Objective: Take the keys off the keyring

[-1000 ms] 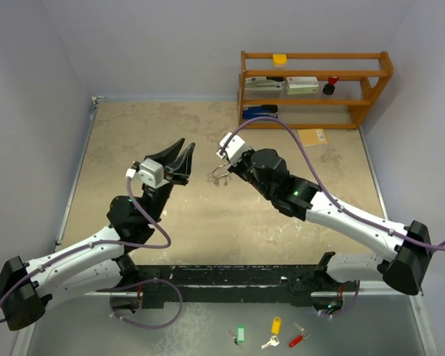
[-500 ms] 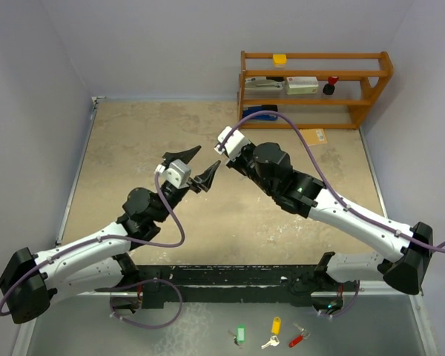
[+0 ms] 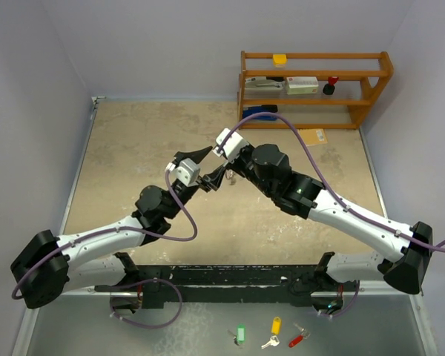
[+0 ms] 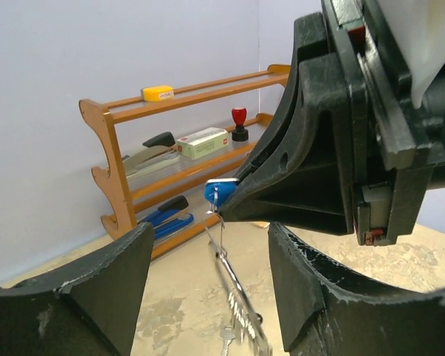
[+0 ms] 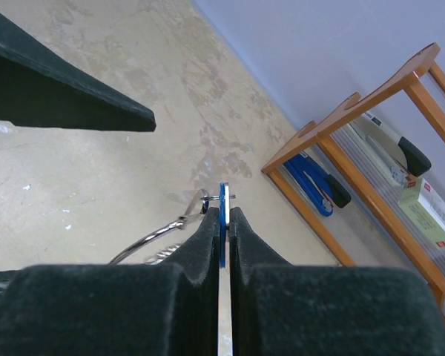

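Note:
My right gripper is shut on the blue-headed key and holds it in the air above the table. The silver keyring hangs from that key, with plain silver keys dangling on it. The ring also shows in the right wrist view. My left gripper is open, its two fingers on either side of the hanging ring, not touching it. In the left wrist view the blue key head sticks out of the right gripper's fingertips. I see no black-headed key.
A wooden shelf stands at the back right with a stapler, boxes and a stamp on it. A brown envelope lies before it. Green, yellow and red tagged keys lie beyond the near edge.
My left arm has swung right and forward, bringing its open fingers down around the hanging keyring. My right arm has barely moved and keeps hold of the blue key.

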You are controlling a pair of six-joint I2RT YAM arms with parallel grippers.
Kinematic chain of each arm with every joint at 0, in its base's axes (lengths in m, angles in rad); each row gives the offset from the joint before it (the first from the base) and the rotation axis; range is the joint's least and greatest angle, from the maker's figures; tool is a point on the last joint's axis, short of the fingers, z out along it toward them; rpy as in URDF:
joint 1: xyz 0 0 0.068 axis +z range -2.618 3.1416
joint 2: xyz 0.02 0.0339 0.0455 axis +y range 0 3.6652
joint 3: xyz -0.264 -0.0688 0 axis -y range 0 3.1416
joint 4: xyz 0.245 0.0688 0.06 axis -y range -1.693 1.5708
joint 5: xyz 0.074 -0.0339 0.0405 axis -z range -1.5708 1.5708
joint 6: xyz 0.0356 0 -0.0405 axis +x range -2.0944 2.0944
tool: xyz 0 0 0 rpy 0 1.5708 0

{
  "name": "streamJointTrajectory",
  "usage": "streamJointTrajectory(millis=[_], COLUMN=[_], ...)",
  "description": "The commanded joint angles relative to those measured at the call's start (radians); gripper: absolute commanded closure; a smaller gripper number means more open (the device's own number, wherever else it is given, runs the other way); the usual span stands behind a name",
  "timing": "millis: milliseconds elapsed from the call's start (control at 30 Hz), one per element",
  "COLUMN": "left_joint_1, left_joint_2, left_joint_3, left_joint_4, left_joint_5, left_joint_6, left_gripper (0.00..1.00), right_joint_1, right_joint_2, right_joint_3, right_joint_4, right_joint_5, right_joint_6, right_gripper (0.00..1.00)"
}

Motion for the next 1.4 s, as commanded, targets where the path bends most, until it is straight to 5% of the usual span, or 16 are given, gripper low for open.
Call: streamJointTrajectory(millis=[0,333,1367], left_joint_1=[0.004,0.004,0.004], left_joint_2=[0.038,0.138,0.219], left_joint_3=[-0.028,-0.052,-0.023], left_joint_4=[0.146,0.295,0.334], left_joint_5=[0.012,-0.048,-0.029], left_joint_6=[-0.036,-0.018,0.092], left_gripper=[0.40,0.43,0.49], right_joint_1=[0.008,0.016,0.028], right_joint_2=[-0.018,-0.023,-0.062], right_joint_3=[0.041,0.035,0.004], right_joint_4=[0.056,0.067,0.068], right_joint_5=[-0.009,-0.021,-0.043], right_joint_6=[0.003,0.010,0.019], right_gripper=[1.00,1.00,1.00])
